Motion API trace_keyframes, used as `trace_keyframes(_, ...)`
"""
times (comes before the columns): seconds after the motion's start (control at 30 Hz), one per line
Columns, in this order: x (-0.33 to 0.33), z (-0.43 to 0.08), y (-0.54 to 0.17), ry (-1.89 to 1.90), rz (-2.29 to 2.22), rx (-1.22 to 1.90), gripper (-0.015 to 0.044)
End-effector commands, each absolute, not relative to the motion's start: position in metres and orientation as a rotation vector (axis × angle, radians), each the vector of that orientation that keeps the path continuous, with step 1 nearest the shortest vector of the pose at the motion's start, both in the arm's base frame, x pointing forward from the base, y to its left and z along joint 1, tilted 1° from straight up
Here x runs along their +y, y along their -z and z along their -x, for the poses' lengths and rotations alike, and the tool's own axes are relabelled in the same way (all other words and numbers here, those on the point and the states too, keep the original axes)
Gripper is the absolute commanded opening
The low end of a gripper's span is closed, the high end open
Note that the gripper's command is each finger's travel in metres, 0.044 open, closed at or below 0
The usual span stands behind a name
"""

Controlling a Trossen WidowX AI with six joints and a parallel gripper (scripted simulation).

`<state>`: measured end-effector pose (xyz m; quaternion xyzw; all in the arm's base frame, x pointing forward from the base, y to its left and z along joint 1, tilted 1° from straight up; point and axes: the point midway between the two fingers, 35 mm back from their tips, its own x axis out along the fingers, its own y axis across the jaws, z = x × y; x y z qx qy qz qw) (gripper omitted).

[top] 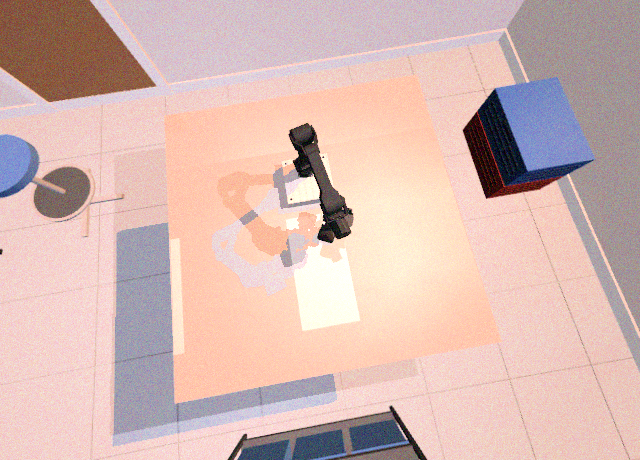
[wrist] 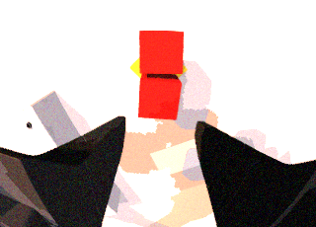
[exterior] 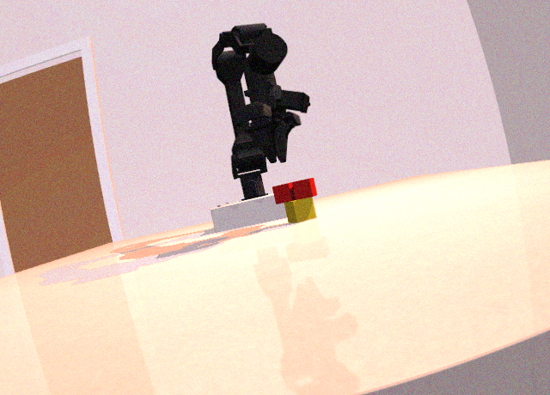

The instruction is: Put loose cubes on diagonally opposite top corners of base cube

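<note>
The yellow base cube (exterior: pixel 302 210) (wrist: pixel 134 68) stands on the table, with only two corners showing in the wrist view. One red cube (exterior: pixel 304 189) (wrist: pixel 161 51) rests on it. The other red cube (exterior: pixel 282 193) (wrist: pixel 159 98) rests beside the first, also on the base. The far one looks level but the nearer one tilts down at its outer side, with a narrow dark gap between them in the wrist view. My gripper (exterior: pixel 277 161) (wrist: pixel 161 125) is partly open and empty, above and to the side of the nearer red cube, not touching it. In the top view the arm hides the cubes.
The arm's white base block (top: pixel 303 190) (exterior: pixel 248 215) stands behind the cubes. A white rectangle (top: pixel 328 300) lies on the orange table top (top: pixel 413 269). A blue and red crate stack (top: pixel 547 124) and a blue stool (top: pixel 12 163) stand off the table.
</note>
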<state>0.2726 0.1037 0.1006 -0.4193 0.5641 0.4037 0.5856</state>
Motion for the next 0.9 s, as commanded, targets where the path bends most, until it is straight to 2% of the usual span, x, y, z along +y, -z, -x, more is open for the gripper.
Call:
trace_keyframes(0.0,0.104,-0.273,-0.109,-0.940,0.977,1.314,0.0205)
trace_keyframes(0.1,0.104,-0.273,-0.109,-0.940,0.977,1.314,0.0205)
trace_keyframes(0.23,0.106,-0.272,-0.109,-0.941,0.978,1.313,0.0310)
trace_keyframes(0.37,0.150,-0.259,-0.110,-0.945,0.973,1.311,0.0400)
trace_keyframes(0.6,0.230,-0.214,-0.112,-0.953,0.965,1.311,0.0400)
trace_keyframes(0.87,0.232,-0.213,-0.112,-0.953,0.965,1.311,0.0400)
